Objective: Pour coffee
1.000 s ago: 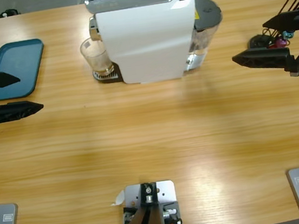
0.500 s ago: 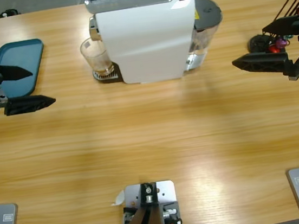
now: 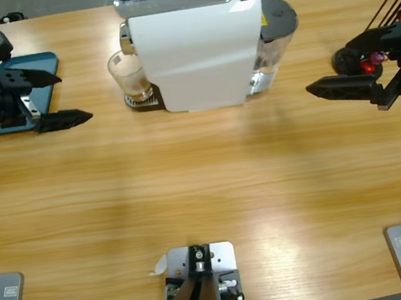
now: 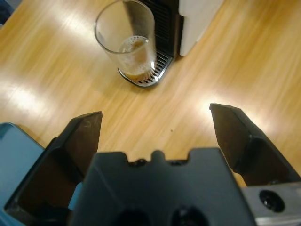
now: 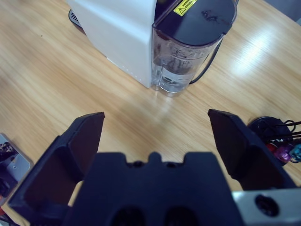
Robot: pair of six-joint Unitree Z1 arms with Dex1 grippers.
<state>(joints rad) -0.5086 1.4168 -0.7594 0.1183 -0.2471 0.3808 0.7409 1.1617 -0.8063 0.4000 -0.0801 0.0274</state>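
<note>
From above, coffee machine: I see the white coffee machine point(image 3: 199, 48) at the table's point(image 3: 205, 186) far middle, its dark-lidded water tank point(image 3: 278, 34) on the right side.
From above, glass: the glass point(image 3: 129, 77) stands on the machine's drip tray point(image 3: 143, 100), at the machine's left end, touching nothing else.
From above, left gripper: my left gripper point(image 3: 59, 99) hangs at the left edge over the blue tray point(image 3: 20, 84), jaws spread wide, holding nothing, pointed toward the glass but well apart from it.
From above, right gripper: my right gripper point(image 3: 339, 89) sits at the right edge, one jaw showing clearly, near a black stand of coloured capsules point(image 3: 365, 60).
Left wrist, glass: the glass point(image 4: 127, 44) holds a little brown coffee at the bottom and stands upright on the grated drip tray point(image 4: 150, 77).
Left wrist, tool: left gripper point(image 4: 157, 129) jaws wide apart, empty, bare wood between them; blue tray point(image 4: 16, 150) corner at lower left.
Right wrist, tool: right gripper point(image 5: 157, 129) jaws wide, empty.
Right wrist, surroundings: I look at the water tank point(image 5: 188, 52) against the white machine point(image 5: 117, 28); capsules point(image 5: 282, 150) at far right.
</note>
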